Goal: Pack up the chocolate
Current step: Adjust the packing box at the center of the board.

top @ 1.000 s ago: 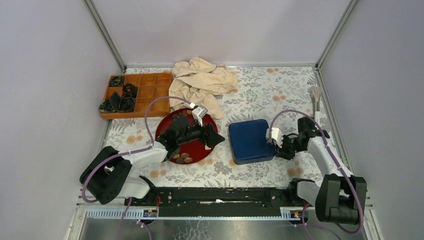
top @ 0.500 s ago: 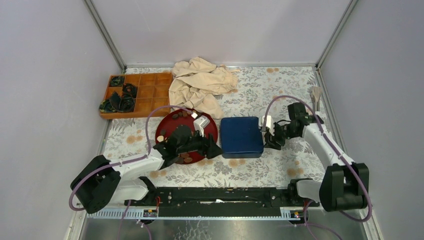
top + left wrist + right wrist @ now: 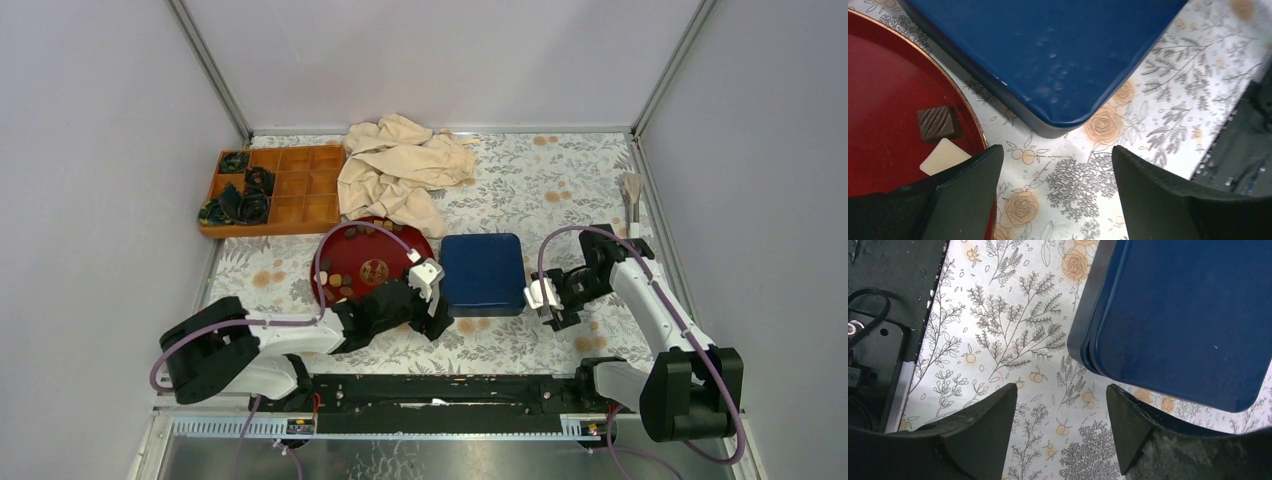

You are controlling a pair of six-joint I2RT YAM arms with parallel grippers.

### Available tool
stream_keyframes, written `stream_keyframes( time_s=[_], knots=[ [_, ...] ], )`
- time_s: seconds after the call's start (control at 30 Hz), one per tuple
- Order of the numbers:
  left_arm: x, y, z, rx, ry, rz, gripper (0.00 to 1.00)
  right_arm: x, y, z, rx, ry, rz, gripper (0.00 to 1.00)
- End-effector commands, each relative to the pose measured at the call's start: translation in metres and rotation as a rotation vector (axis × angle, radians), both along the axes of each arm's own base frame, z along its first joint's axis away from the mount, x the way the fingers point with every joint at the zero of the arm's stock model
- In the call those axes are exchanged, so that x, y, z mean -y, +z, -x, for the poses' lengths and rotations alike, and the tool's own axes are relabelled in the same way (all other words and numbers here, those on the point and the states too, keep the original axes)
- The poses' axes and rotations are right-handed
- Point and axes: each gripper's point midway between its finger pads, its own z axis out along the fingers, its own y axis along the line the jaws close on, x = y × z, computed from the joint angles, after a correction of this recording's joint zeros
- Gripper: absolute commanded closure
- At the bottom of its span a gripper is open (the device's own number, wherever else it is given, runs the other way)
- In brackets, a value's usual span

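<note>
Hovering with left gripper (image 3: 1055, 165) and right gripper (image 3: 1062, 395) both spread wide and empty at the near corners of the shut blue tin (image 3: 483, 272), seemingly to get its lid off, with the chocolate (image 3: 938, 123) lying loose on the red plate (image 3: 883, 80) just beside it.

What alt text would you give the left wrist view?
The open left gripper hangs empty over a floral cloth, with the corner of a blue tin just ahead. At left, a red plate holds a dark square chocolate and a white chocolate.
</note>
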Motion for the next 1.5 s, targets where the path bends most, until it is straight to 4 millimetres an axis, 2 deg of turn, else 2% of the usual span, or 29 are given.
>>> stream_keyframes(
  time_s=[0.0, 0.17, 0.3, 0.67, 1.0, 1.17, 1.47],
  knots=[
    [0.013, 0.011, -0.025, 0.132, 0.033, 0.004, 0.13, -0.014, 0.004, 0.017, 0.029, 0.095, -0.085, 0.29],
    [0.022, 0.007, -0.023, 0.105, 0.015, 0.022, 0.13, -0.014, -0.007, 0.026, 0.053, 0.135, -0.072, 0.37],
    [0.029, 0.007, -0.018, 0.076, -0.009, 0.059, 0.13, -0.017, -0.011, 0.022, 0.101, 0.158, -0.081, 0.41],
    [0.032, -0.001, -0.02, 0.024, -0.007, 0.05, 0.14, -0.024, -0.014, -0.001, 0.231, 0.182, -0.088, 0.41],
    [0.031, -0.01, -0.025, -0.039, -0.022, 0.049, 0.17, -0.022, -0.025, -0.004, 0.257, 0.212, -0.047, 0.41],
    [0.032, -0.017, -0.031, -0.068, -0.041, 0.039, 0.17, -0.025, -0.024, -0.004, 0.268, 0.228, -0.052, 0.41],
    [0.027, -0.022, -0.044, -0.093, -0.047, 0.028, 0.18, -0.021, -0.015, -0.017, 0.3, 0.21, -0.009, 0.42]
  ],
)
